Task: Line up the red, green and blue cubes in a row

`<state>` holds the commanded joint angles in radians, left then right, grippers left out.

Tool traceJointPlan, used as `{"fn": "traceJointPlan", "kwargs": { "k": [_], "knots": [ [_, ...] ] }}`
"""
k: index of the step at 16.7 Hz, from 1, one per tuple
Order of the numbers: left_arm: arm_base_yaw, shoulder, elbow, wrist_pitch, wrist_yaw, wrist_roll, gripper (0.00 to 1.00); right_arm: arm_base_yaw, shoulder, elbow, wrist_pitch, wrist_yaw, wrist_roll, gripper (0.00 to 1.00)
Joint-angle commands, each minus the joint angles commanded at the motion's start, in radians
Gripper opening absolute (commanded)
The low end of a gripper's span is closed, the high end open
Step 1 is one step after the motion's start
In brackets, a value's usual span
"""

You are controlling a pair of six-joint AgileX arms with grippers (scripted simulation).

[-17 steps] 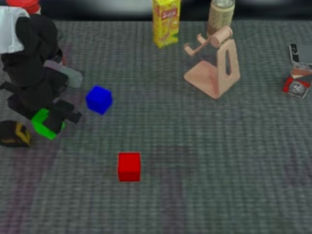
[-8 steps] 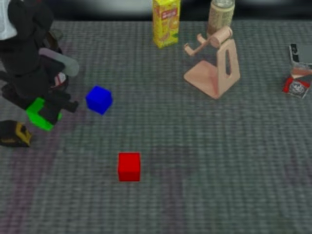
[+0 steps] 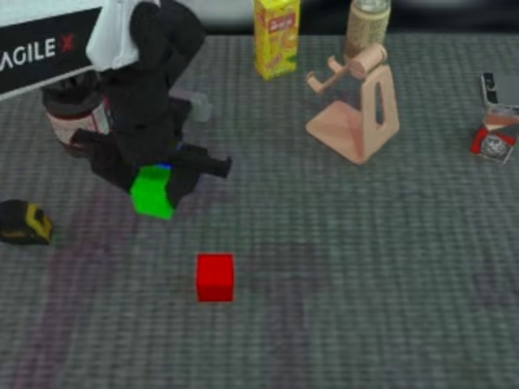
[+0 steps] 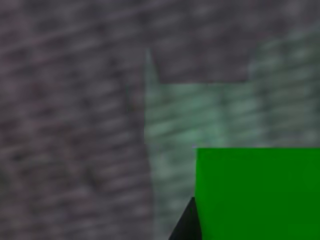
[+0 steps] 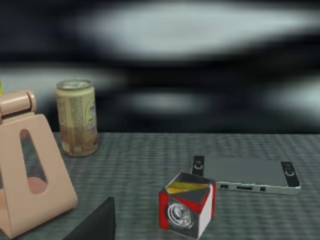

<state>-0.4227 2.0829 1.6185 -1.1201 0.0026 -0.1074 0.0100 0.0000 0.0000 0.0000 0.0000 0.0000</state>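
My left gripper [image 3: 154,188] is shut on the green cube [image 3: 152,193] and holds it above the table's left part, right over the spot of the blue cube [image 3: 163,167]. Only a thin blue sliver shows past the green one. In the left wrist view the green cube [image 4: 257,192] fills the corner beside one black finger [image 4: 187,226]. The red cube [image 3: 215,277] sits alone on the mat, nearer the front and a little to the right. My right gripper [image 5: 97,225] is out of the top view, parked near the printed box.
A yellow carton [image 3: 276,36] and a can [image 3: 367,26] stand at the back. A pink stand [image 3: 357,113] is right of centre. A red-and-white printed box [image 3: 492,144] and a flat device [image 3: 496,89] lie far right. A tape measure [image 3: 24,221] lies far left.
My left arm has swung to the right with the green cube, from the left edge to over the blue cube, which is now almost covered. The red cube has not moved.
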Motion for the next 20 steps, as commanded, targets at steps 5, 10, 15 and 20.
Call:
{"fn": "traceJointPlan", "kwargs": {
  "k": [5, 10, 15, 20],
  "knots": [
    [-0.217, 0.043, 0.094, -0.053, -0.003, -0.432, 0.00, 0.000, 0.000, 0.000, 0.000, 0.000, 0.000, 1.00],
    [-0.359, 0.054, 0.149, -0.077, -0.007, -0.661, 0.00, 0.000, 0.000, 0.000, 0.000, 0.000, 0.000, 1.00],
    [-0.367, 0.051, 0.152, -0.077, -0.007, -0.674, 0.00, 0.000, 0.000, 0.000, 0.000, 0.000, 0.000, 1.00],
    [-0.367, 0.079, 0.080, 0.026, -0.005, -0.672, 0.00, 0.000, 0.000, 0.000, 0.000, 0.000, 0.000, 1.00]
  ]
}}
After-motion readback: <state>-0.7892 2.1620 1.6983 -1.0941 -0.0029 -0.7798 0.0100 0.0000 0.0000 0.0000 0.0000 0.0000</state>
